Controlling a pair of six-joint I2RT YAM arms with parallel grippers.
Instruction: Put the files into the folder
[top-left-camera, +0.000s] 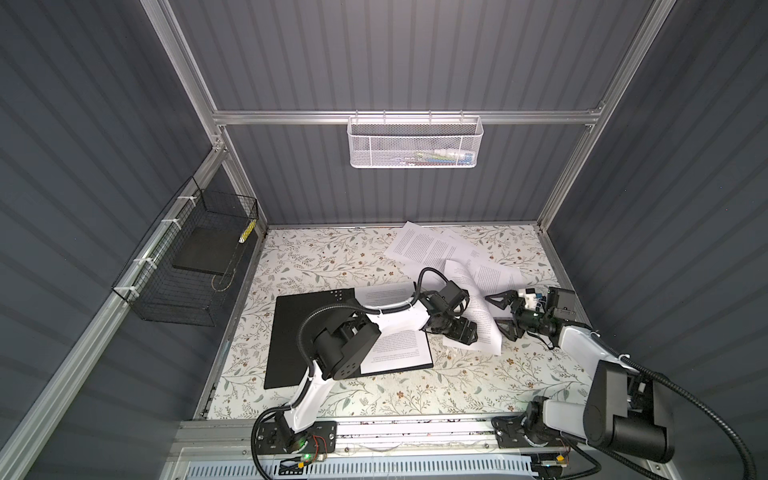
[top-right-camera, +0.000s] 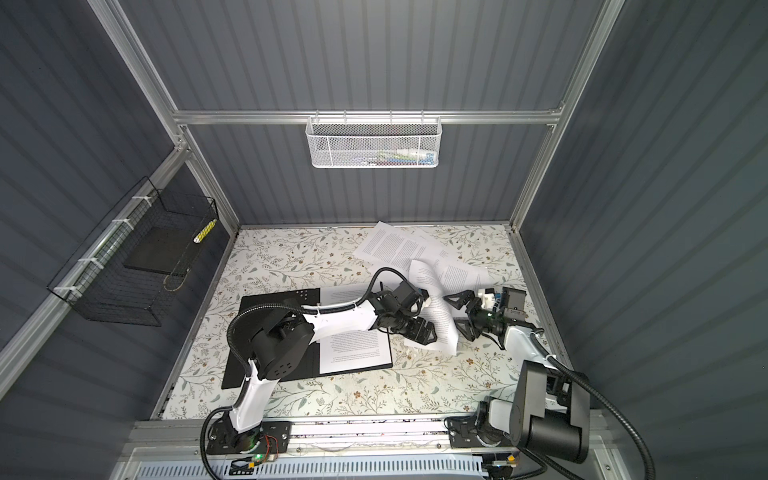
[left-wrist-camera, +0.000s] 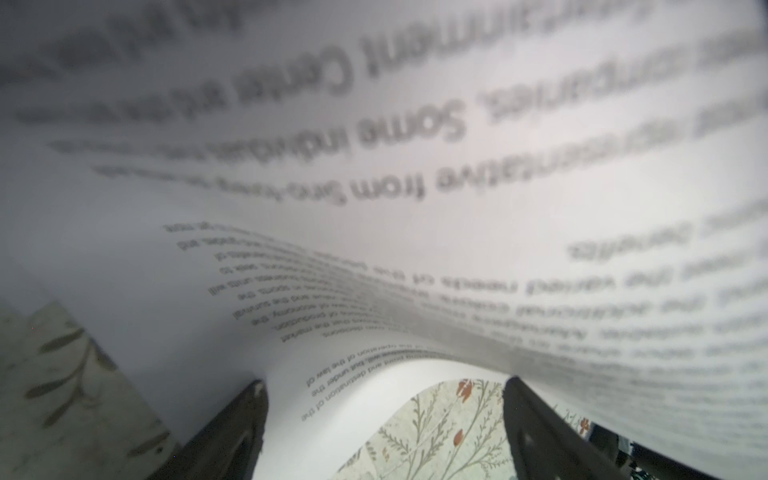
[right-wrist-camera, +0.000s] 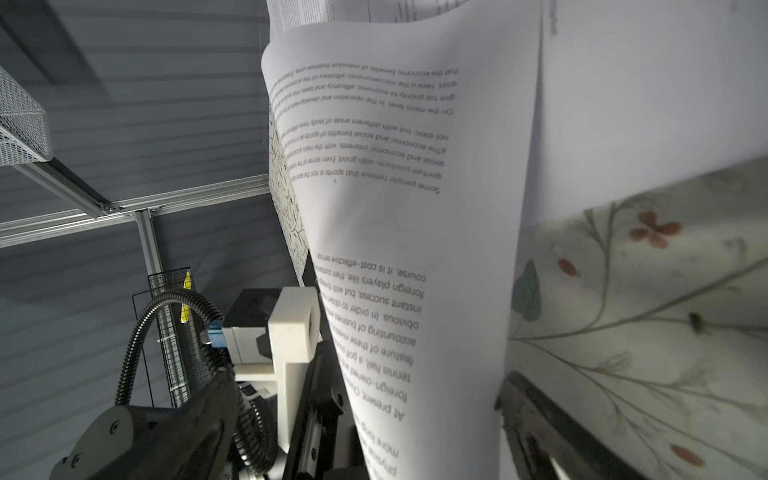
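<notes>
The folder (top-left-camera: 289, 345) lies open on the table's left half, black inside up, with one of the files (top-left-camera: 399, 349) flat on its right half. More files (top-left-camera: 424, 245) lie loose and overlapping at the back right. One curled sheet (top-left-camera: 484, 328) stands arched between my two grippers. My left gripper (top-left-camera: 463, 332) is open at its left side, and the sheet's edge (left-wrist-camera: 332, 399) runs between the spread fingers (left-wrist-camera: 232, 428). Opposite it my right gripper (top-left-camera: 500, 313) is open too, with the sheet (right-wrist-camera: 415, 332) upright between its fingers (right-wrist-camera: 536, 419).
A black wire basket (top-left-camera: 187, 266) on the left wall holds a dark flat slab. A white mesh basket (top-left-camera: 415, 141) hangs on the back rail. The floral table (top-left-camera: 332, 257) ends at aluminium frame posts at the back and sides.
</notes>
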